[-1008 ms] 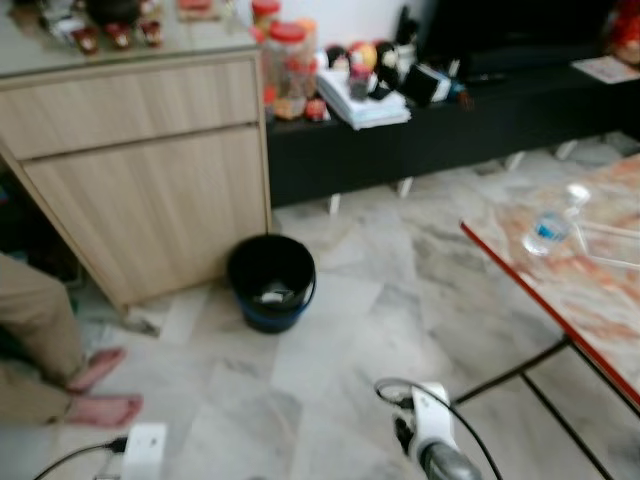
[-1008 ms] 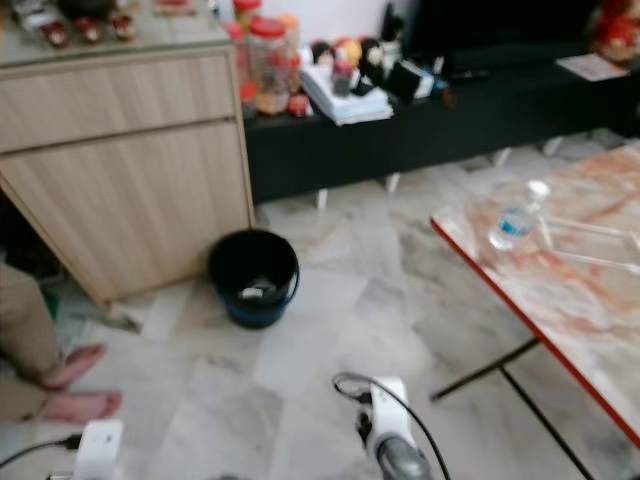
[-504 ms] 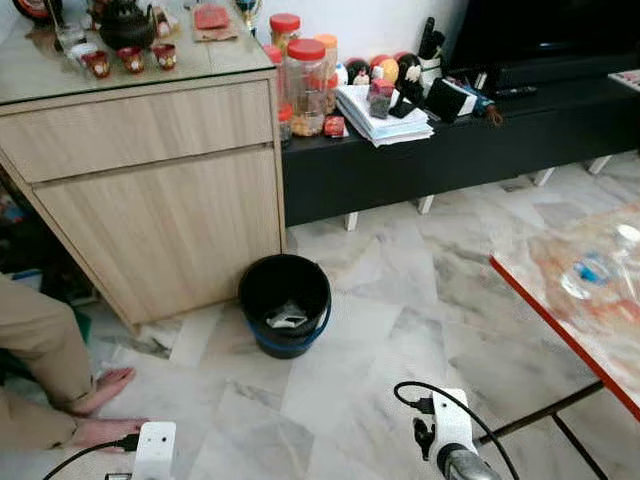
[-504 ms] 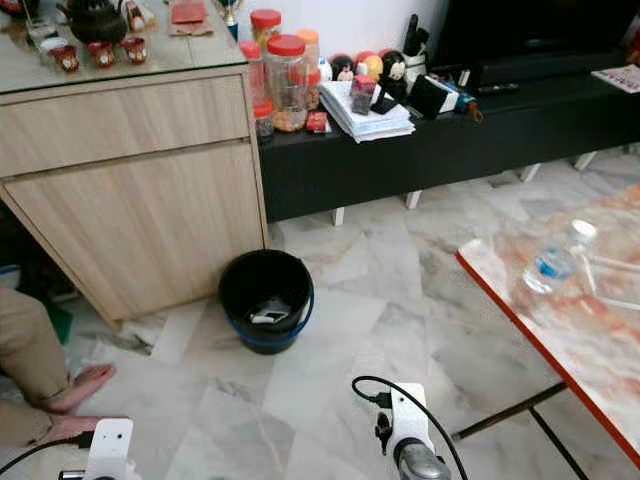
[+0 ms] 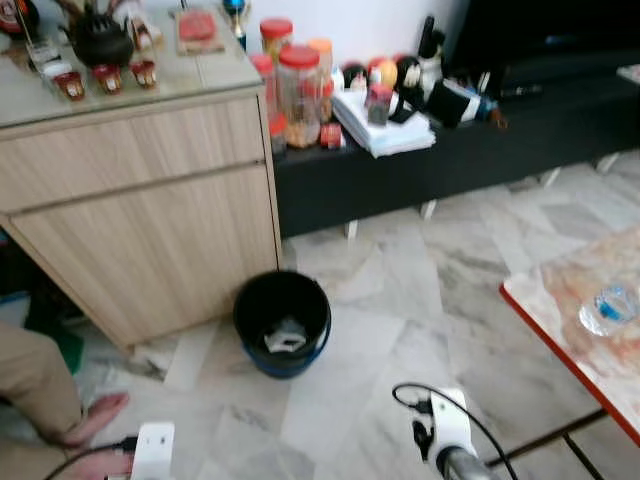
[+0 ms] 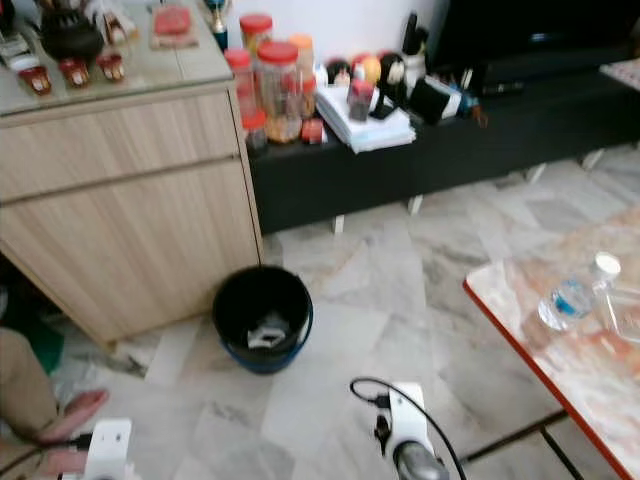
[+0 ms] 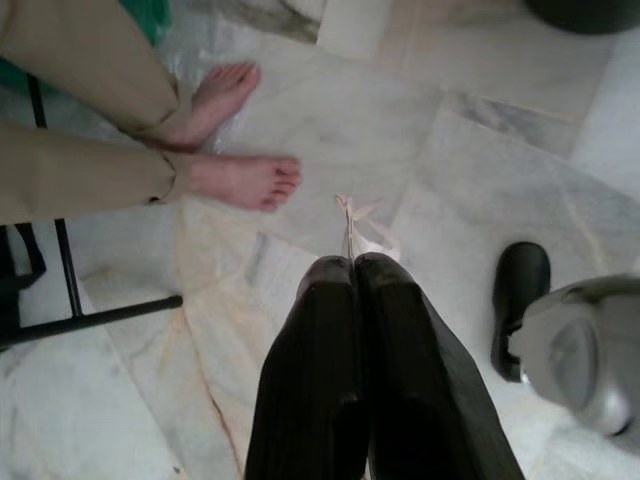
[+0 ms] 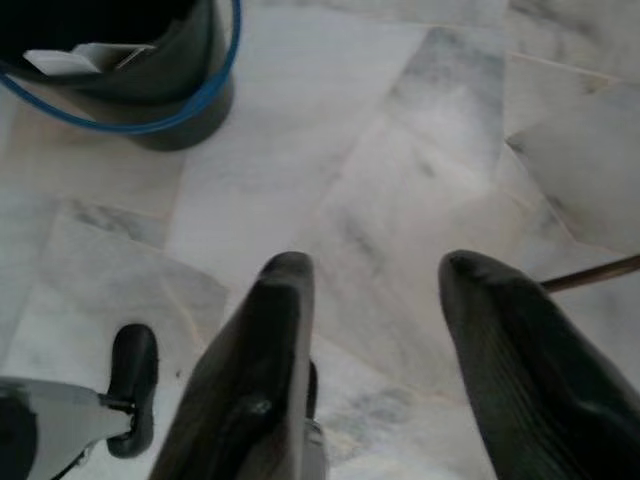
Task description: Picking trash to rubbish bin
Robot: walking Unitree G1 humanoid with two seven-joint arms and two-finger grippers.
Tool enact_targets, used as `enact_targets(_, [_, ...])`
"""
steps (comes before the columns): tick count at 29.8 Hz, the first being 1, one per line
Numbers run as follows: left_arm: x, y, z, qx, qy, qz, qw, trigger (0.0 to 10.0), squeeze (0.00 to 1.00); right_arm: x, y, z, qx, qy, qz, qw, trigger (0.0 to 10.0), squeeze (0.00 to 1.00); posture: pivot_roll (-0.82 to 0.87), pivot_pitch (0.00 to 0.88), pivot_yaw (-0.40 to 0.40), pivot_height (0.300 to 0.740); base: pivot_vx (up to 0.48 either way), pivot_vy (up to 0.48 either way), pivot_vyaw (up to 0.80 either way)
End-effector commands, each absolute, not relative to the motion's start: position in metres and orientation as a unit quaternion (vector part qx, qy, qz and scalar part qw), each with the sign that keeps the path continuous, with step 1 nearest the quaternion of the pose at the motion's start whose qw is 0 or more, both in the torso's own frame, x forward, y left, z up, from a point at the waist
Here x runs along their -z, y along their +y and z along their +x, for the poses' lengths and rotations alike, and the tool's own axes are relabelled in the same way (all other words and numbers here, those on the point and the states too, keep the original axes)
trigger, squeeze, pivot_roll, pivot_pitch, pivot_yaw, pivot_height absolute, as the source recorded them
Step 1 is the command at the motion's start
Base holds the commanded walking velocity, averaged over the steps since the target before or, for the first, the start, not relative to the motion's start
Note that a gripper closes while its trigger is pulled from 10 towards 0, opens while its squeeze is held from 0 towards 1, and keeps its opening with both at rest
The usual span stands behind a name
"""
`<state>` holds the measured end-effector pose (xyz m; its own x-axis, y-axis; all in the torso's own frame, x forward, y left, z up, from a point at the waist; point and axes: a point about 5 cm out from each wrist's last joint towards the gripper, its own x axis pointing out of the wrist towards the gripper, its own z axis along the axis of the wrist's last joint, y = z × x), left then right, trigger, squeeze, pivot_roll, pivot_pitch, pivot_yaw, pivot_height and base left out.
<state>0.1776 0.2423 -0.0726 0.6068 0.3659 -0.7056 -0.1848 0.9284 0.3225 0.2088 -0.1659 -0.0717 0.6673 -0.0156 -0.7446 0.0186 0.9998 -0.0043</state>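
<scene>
You are carrying a thin white scrap of trash (image 7: pixel 352 222) pinched in the left gripper (image 7: pixel 357 275) (right gripper (image 8: pixel 375 275) spread, empty), so next step closer to the black bin (image 5: pixel 282 322) on the floor by the wooden cabinet (image 5: pixel 150 210).

Open marble floor (image 5: pixel 400 300) lies around the black bin (image 5: pixel 282 322). A wooden cabinet (image 5: pixel 140 210) crowds its far side; a table edge (image 5: pixel 570 340) and, seemingly, bare feet (image 7: pixel 240 180) flank the way.

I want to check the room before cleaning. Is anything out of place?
Only a plastic bottle standing upright on the table. The bin stands upright on the floor with scraps inside; nothing looks spilled.
</scene>
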Motion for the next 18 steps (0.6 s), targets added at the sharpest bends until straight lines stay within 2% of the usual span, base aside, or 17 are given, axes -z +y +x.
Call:
enact_targets(1, [0.0742, 0.2478, 0.1712, -0.161, 0.424, 0.112, 0.884, 10.0, 0.0, 0.0722, -0.1602, 0.2087, 0.006, 0.41, 0.008, 0.912, 10.0, 0.0, 0.14, 0.132, -0.028, 0.74, 0.36, 0.0, 0.0])
enact_targets(12, [0.0741, 0.2482, 0.1713, -0.162, 0.424, 0.111, 0.884, 10.0, 0.0, 0.0726, -0.1619, 0.208, 0.014, 0.412, 0.014, 0.911, 10.0, 0.0, 0.14, 0.134, -0.023, 0.74, 0.293, 0.0, 0.0])
enact_targets(16, [0.0741, 0.2489, 0.1709, -0.161, 0.424, 0.112, 0.884, 10.0, 0.0, 0.0728, -0.1603, 0.2077, 0.0, 0.411, -0.013, 0.911, 10.0, 0.0, 0.14, 0.138, -0.022, 0.74, 0.257, 0.0, 0.0])
enact_targets(18, [0.074, 0.2495, 0.1707, -0.161, 0.425, 0.112, 0.884, 10.0, 0.0, 0.0726, -0.1591, 0.2078, -0.002, 0.409, -0.009, 0.913, 10.0, 0.0, 0.14, 0.139, -0.021, 0.74, 0.259, 0.0, 0.52])
